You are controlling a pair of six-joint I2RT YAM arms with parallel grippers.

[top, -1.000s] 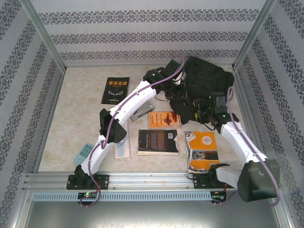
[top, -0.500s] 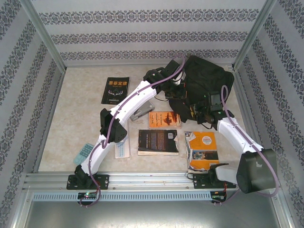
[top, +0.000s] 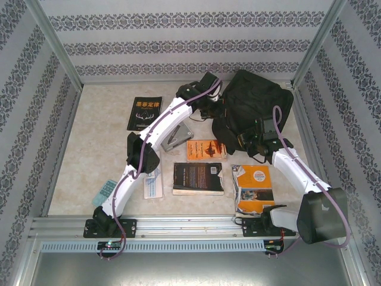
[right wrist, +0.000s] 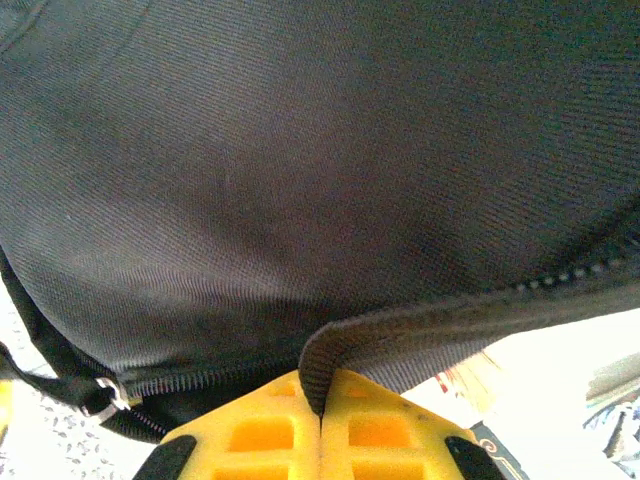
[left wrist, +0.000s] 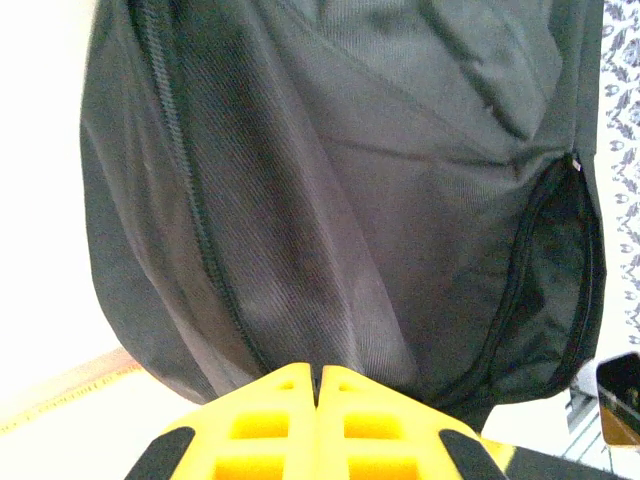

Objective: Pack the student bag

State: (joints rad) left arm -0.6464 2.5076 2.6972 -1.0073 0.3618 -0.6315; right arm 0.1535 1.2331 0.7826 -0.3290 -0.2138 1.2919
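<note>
The student bag (top: 262,101), black and soft, lies at the back right of the table. My left gripper (top: 218,111) is at the bag's left edge. In the left wrist view its yellow jaws (left wrist: 318,372) are pressed together at the bag's fabric (left wrist: 350,180), whose creases run toward the tips. My right gripper (top: 247,140) sits at the bag's near edge. In the right wrist view it (right wrist: 320,400) is shut on the zippered fabric edge (right wrist: 420,325) of the bag's opening.
A black book (top: 144,113) lies at the back left. An orange book (top: 205,150), a dark book (top: 198,177) and an orange-and-white book (top: 253,187) lie in front of the bag. A flat grey object (top: 177,138) and a teal item (top: 107,190) are nearby.
My right gripper has closed on the edge of the bag's opening. My left gripper has moved left and back.
</note>
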